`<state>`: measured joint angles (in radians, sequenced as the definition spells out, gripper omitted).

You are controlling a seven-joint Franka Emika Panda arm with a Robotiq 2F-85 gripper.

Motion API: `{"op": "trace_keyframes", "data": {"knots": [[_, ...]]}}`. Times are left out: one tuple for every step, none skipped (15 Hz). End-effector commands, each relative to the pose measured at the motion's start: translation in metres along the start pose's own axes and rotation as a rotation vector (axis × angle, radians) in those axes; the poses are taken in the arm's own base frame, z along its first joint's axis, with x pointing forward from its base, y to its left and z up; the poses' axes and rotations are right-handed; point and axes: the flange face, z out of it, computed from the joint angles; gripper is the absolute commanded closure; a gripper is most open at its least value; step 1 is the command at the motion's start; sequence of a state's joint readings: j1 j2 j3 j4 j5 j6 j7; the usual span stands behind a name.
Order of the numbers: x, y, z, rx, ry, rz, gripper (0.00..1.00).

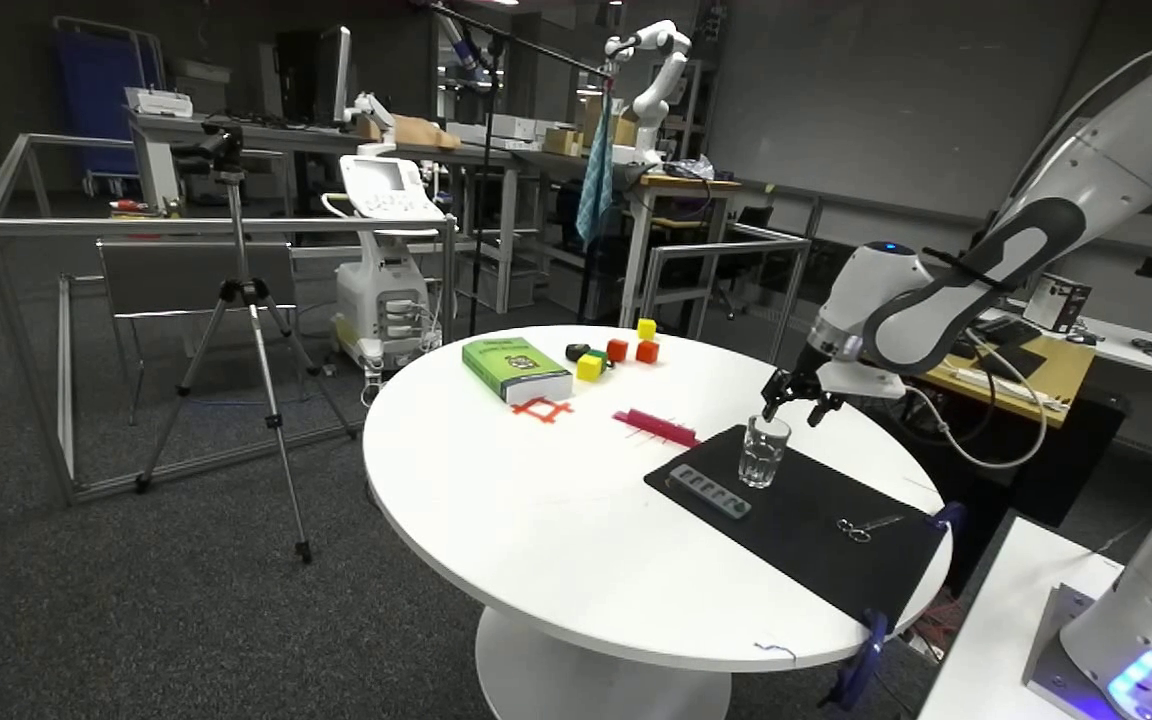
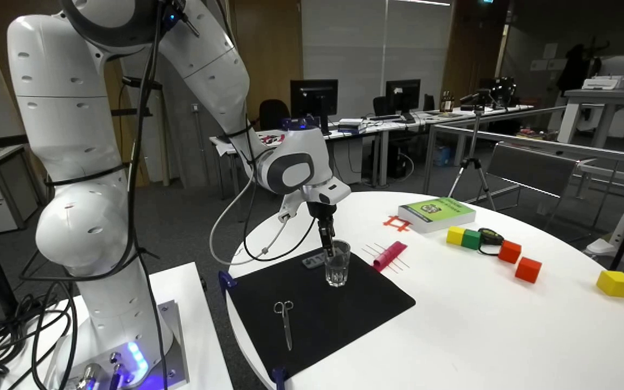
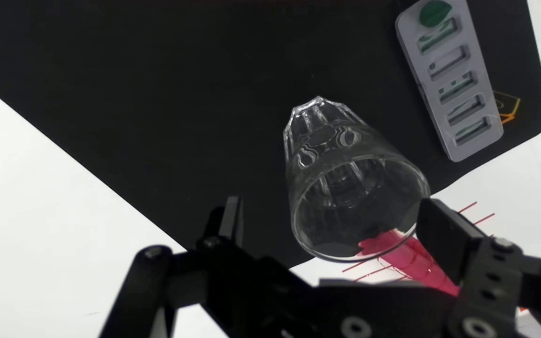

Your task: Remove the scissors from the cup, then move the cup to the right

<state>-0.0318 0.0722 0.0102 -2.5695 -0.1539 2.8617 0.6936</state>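
The clear cup [image 1: 763, 458] stands upright on the black mat [image 1: 816, 540]. It also shows in an exterior view [image 2: 337, 268] and in the wrist view [image 3: 324, 141], and looks empty. The scissors [image 1: 866, 528] lie on the mat, outside the cup, nearer the robot base; they show in an exterior view [image 2: 286, 325] and are out of the wrist view. My gripper [image 1: 793, 412] is open at the cup's rim. In the wrist view the gripper [image 3: 332, 213] has one finger close to the rim on the right, contact unclear, and the left finger well apart from the cup.
A grey pill box [image 3: 453, 84] lies on the mat beside the cup. A pink rolled piece with thin sticks [image 2: 389, 255] lies past the mat. A green book [image 1: 516, 368], a red frame [image 1: 542, 409] and yellow, red and green blocks are farther off. Blue clamps [image 1: 866, 650] grip the table edge.
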Motion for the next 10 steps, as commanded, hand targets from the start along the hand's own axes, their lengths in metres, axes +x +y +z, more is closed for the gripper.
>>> {"op": "trace_keyframes", "data": {"knots": [[0.008,-0.007,0.006,0.023,0.022,0.007,0.0],[0.009,-0.008,0.008,0.025,0.022,0.007,0.0],[0.009,-0.01,0.011,0.028,0.024,0.003,0.0],[0.009,-0.012,0.012,0.029,0.027,0.003,0.0],[0.01,-0.013,0.015,0.03,0.028,0.001,0.0],[0.01,-0.015,0.017,0.032,0.03,-0.004,0.0],[0.009,-0.016,0.019,0.033,0.032,-0.007,0.0],[0.008,-0.019,0.021,0.036,0.035,-0.011,0.0],[0.007,-0.021,0.023,0.037,0.035,-0.017,0.0],[0.006,-0.022,0.024,0.039,0.037,-0.022,0.0]]}}
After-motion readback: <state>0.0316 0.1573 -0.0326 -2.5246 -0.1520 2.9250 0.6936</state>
